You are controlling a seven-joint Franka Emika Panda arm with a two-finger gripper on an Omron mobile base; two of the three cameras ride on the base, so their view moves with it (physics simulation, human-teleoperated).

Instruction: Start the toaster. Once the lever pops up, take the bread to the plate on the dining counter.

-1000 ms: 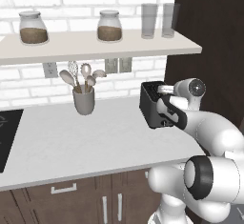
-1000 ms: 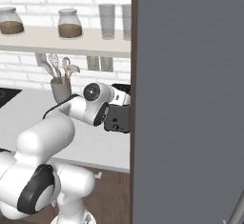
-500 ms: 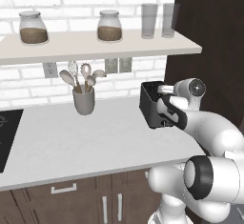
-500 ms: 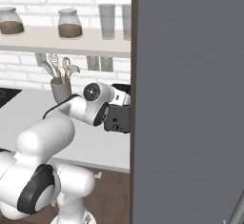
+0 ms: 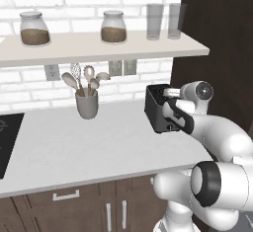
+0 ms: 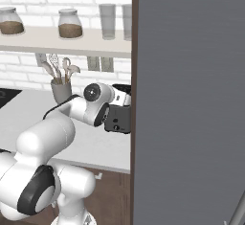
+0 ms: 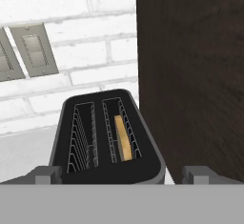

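Note:
The black toaster (image 5: 157,108) stands on the pale grey worktop (image 5: 74,147), at its right end against a dark tall cabinet. In the hand view I look down on the toaster (image 7: 107,137) from close by. The bread (image 7: 124,138) sits low in its right slot and the left slot is empty. My gripper (image 7: 121,175) is open, with its fingertips (image 7: 45,174) wide apart on either side of the toaster's near end. My hand covers part of the toaster's front face in the left base view, so the lever is hard to make out. The plate and the dining counter are out of view.
A grey utensil cup (image 5: 88,103) stands left of the toaster. The shelf (image 5: 99,51) above holds two jars and two glasses. The dark cabinet (image 5: 217,38) walls off the right side. A cooktop (image 5: 7,142) lies at the far left. Outlets (image 7: 31,49) are on the brick wall.

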